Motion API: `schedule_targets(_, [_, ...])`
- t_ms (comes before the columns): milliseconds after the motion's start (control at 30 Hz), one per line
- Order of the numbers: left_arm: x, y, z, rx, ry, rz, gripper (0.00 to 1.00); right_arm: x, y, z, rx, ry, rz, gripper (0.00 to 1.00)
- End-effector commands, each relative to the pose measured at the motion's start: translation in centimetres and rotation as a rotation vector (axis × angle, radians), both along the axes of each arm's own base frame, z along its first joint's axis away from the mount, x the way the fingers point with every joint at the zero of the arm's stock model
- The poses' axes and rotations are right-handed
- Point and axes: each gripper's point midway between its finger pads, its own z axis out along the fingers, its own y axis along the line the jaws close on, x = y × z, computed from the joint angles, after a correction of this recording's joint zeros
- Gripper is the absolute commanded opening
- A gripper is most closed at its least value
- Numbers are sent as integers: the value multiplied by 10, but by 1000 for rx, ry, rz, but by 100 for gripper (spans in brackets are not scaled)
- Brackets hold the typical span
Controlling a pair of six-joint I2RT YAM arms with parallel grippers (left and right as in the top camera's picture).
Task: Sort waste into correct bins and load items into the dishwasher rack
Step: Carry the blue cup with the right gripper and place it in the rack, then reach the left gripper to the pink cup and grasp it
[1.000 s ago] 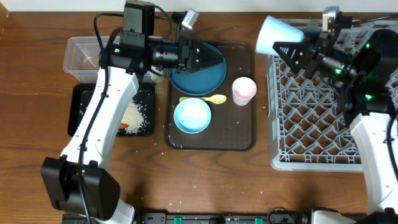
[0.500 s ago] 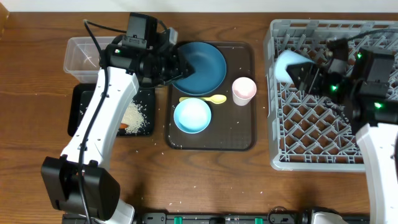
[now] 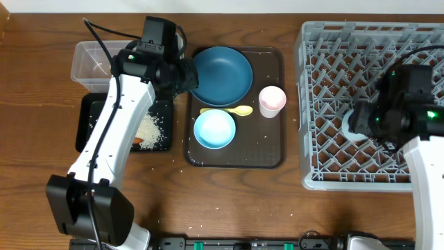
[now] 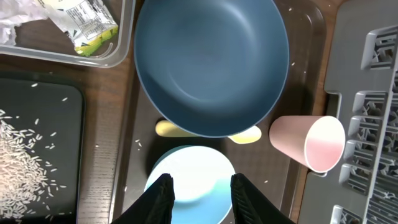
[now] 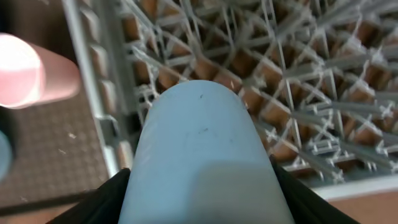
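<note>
At the right edge of the table, the right gripper [image 5: 199,194] is clamped on the light blue cup [image 5: 198,143], over the grey dishwasher rack [image 3: 303,104] toward its left side. Whether the cup rests on the pegs is hard to tell. Near the far edge, the left gripper [image 4: 200,194] hangs spread and empty over the brown tray [image 3: 267,149], which carries the dark blue plate [image 3: 222,73], light blue bowl [image 3: 214,130], yellow spoon [image 3: 232,111] and pink cup [image 3: 272,101]. Rice [image 3: 156,128] lies in the black tray [image 3: 87,111].
</note>
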Motion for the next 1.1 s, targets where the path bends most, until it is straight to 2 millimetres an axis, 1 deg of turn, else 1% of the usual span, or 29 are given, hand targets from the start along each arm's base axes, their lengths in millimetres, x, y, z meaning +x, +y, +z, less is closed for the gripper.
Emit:
schedule_targets(0, [-1,5,-2,30,-1,-3,33,0,-2,-11,-48,67,19,40])
schedule_targets(167, [-2,5,-2,31,3,-3,33,-3,-7,-27,-81,145,1,40])
schedule_targets(400, [-5,5,-4,34,16,-3,33,-7,-7,-61,-68,263,-12,41])
schedule_targets(600, [-6,5,-4,35,23,-6,33,-5,-7,-78,-60,319,-35,45])
schedule_targets(667, [-8,3,-5,35,25,-11,33,-5,-7,-83,-57,338,-39,52])
schedule_targets(733, [-9,-1,-5,36,25,-22,33,-5,-6,-87,-52,351,-40,57])
schedule_targets(833, [-11,-14,-6,51,9,-92,33,-4,-2,-89,-29,355,-36,75])
schedule_targets(867, [-12,-19,-7,57,4,-118,33,-4,-1,-89,-20,351,-34,85])
schedule_targets(900, [-13,-26,-8,64,-4,-153,33,-2,2,-88,-3,342,-31,92])
schedule_targets(933, [-14,-33,-10,69,-8,-179,33,1,4,-86,11,334,-28,96])
schedule_targets(967, [-15,-40,-10,67,-13,-195,33,4,6,-82,23,322,-25,99])
schedule_targets(1033, [-14,-55,-13,64,-27,-229,34,11,9,-74,37,295,-12,99])
schedule_targets(1067, [-14,-65,-15,61,-36,-248,34,16,9,-66,41,276,-10,99])
